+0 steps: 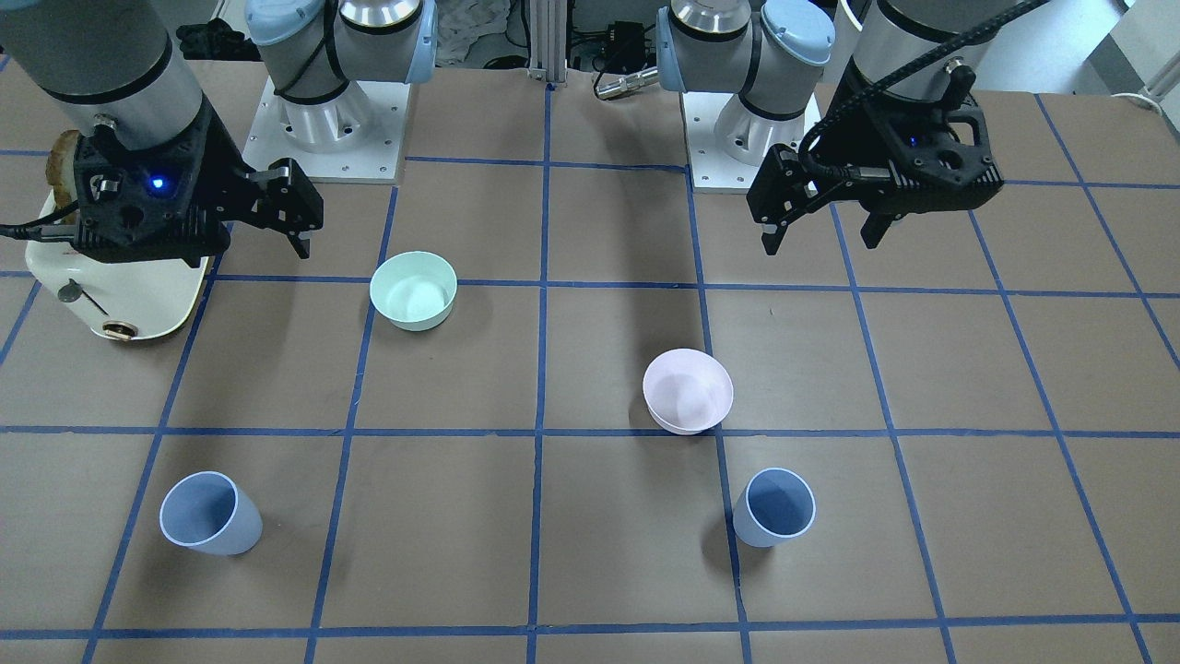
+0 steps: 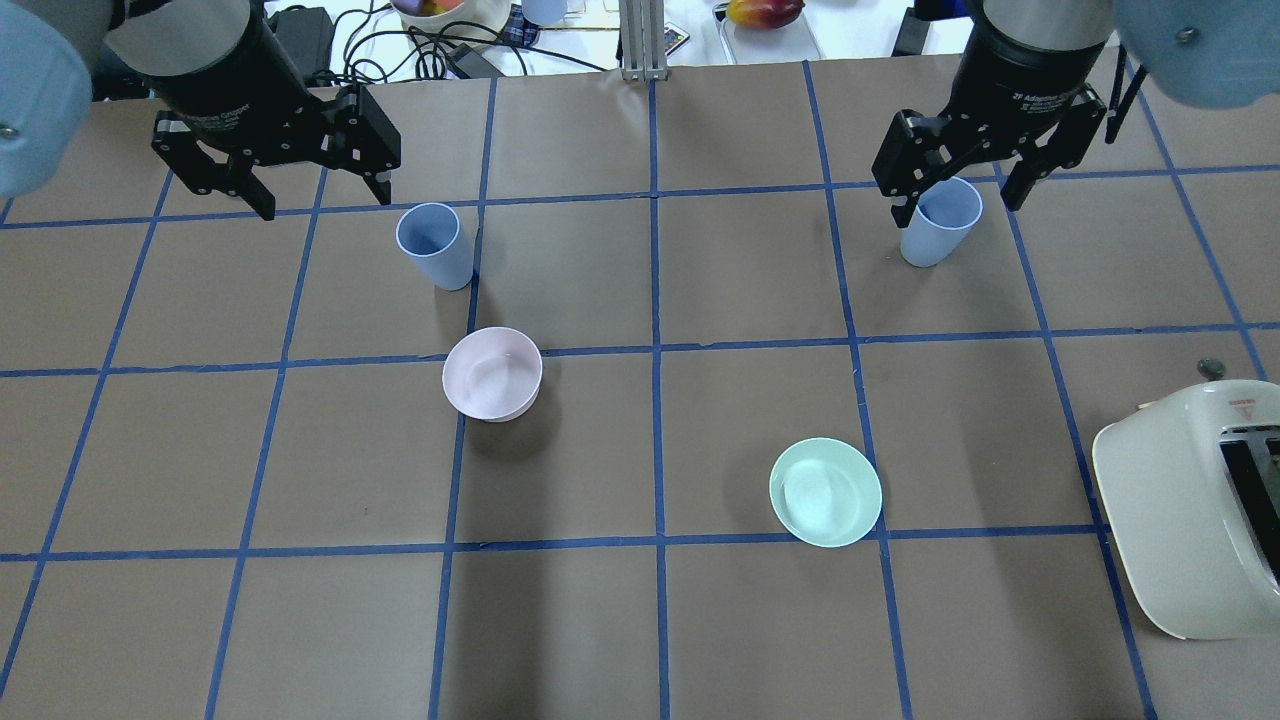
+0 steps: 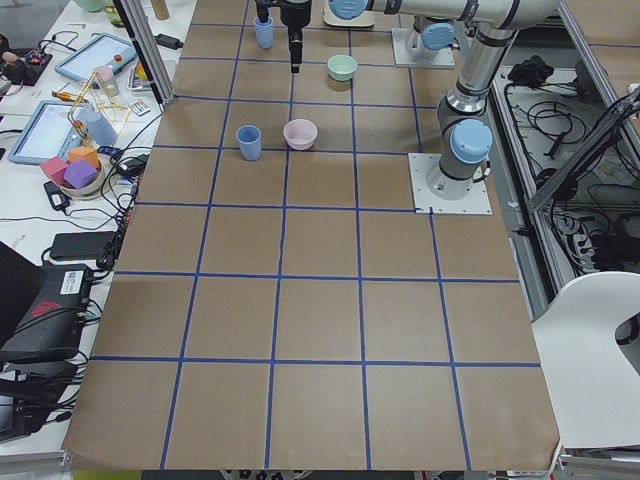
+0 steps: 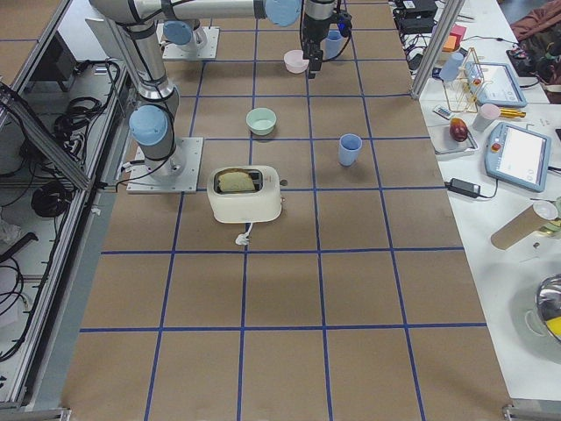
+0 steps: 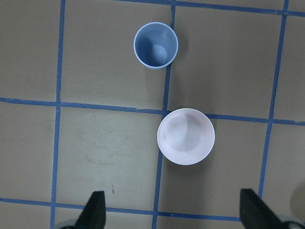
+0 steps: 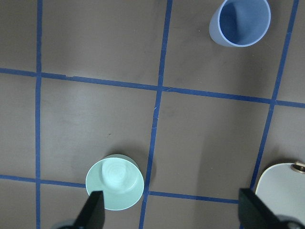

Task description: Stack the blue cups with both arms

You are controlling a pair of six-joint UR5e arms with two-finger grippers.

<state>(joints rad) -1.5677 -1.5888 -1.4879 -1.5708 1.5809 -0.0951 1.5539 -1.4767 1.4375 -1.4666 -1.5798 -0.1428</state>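
Note:
Two pale-blue cups stand upright on the table. One (image 2: 435, 245) is on my left side and also shows in the left wrist view (image 5: 155, 45) and the front view (image 1: 774, 507). The other (image 2: 940, 222) is on my right side and shows in the right wrist view (image 6: 239, 21) and the front view (image 1: 210, 514). My left gripper (image 2: 324, 200) is open and empty, high above the table, behind and left of its cup. My right gripper (image 2: 958, 205) is open and empty, high above the table; the overhead view lines it up with the right cup.
A pale pink bowl (image 2: 492, 373) sits just near of the left cup. A mint-green bowl (image 2: 825, 491) sits right of centre. A white toaster (image 2: 1190, 510) holding a slice of bread (image 4: 237, 180) stands at the near right. Clutter lies beyond the far edge.

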